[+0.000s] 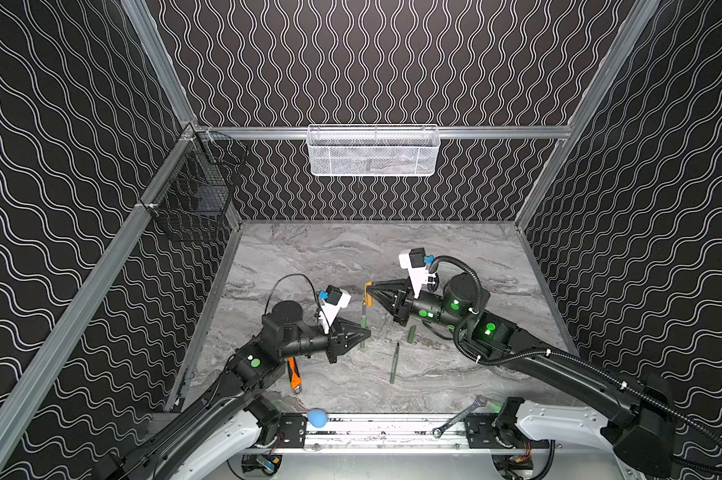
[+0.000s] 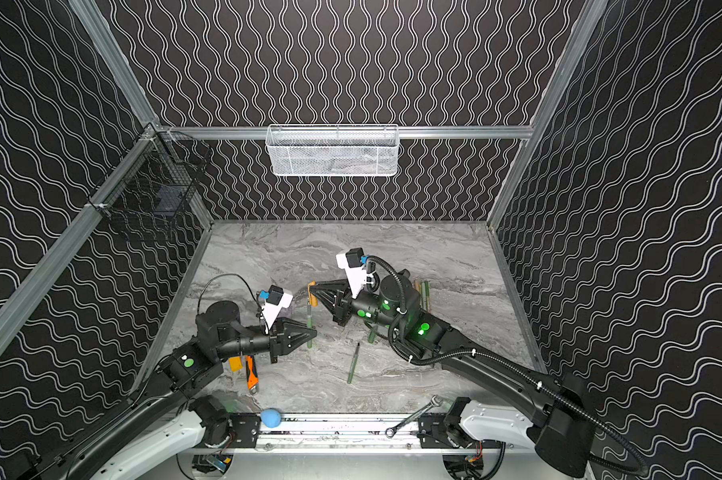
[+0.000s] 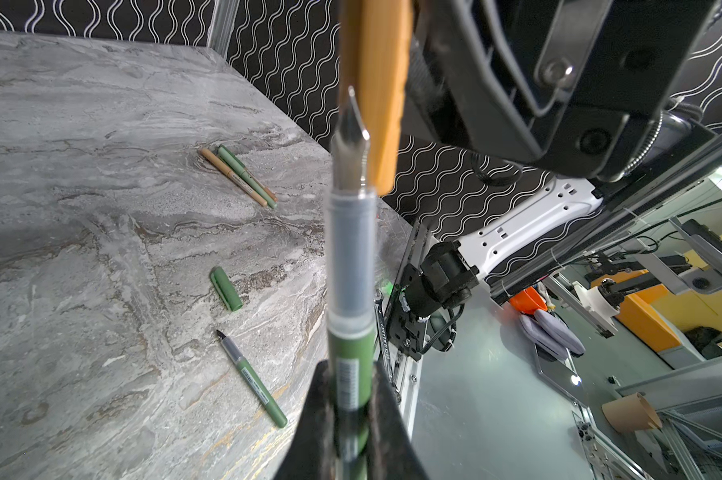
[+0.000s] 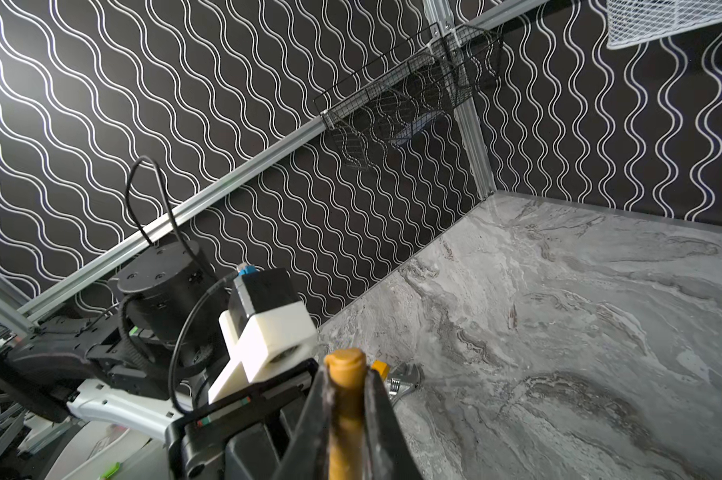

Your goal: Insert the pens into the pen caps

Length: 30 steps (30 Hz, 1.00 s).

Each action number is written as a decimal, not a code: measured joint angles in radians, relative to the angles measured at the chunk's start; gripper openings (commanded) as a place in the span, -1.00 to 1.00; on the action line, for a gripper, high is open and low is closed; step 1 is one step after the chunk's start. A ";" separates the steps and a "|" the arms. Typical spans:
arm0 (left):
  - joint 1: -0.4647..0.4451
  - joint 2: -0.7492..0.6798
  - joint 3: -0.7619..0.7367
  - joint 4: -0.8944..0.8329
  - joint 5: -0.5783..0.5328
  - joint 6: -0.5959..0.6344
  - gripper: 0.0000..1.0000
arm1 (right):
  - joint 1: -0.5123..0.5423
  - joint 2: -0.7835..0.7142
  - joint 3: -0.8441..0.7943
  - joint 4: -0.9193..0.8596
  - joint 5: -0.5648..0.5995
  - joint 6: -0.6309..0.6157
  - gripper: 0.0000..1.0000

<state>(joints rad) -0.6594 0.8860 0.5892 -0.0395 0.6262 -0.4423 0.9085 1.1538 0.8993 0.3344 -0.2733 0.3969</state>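
My left gripper is shut on an uncapped dark green pen. The pen's nib points at a tan-orange pen cap. My right gripper is shut on that cap. In the left wrist view the nib lies alongside the cap, not inside it. A second uncapped green pen and a green cap lie on the table. Two capped pens, one tan and one green, lie together behind the right arm.
An orange-handled tool and a yellow block lie under the left arm. A steel wrench and a blue ball rest at the front rail. A white basket and a black wire basket hang on the walls.
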 measured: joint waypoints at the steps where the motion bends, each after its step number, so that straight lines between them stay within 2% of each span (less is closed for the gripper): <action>1: 0.000 0.002 0.000 0.001 0.003 0.000 -1.00 | 0.000 -0.001 0.000 0.000 0.000 0.000 -0.74; 19: 0.002 0.021 -0.012 0.045 0.035 -0.022 -1.00 | 0.000 0.021 0.047 0.009 0.002 -0.016 -0.74; 30: 0.003 -0.001 -0.012 0.035 0.016 -0.022 -1.00 | 0.001 0.022 0.034 0.018 -0.027 -0.011 -0.74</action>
<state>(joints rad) -0.6567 0.8848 0.5770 -0.0040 0.6426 -0.4644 0.9096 1.1755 0.9329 0.3523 -0.3004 0.3859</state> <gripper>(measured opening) 0.104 0.137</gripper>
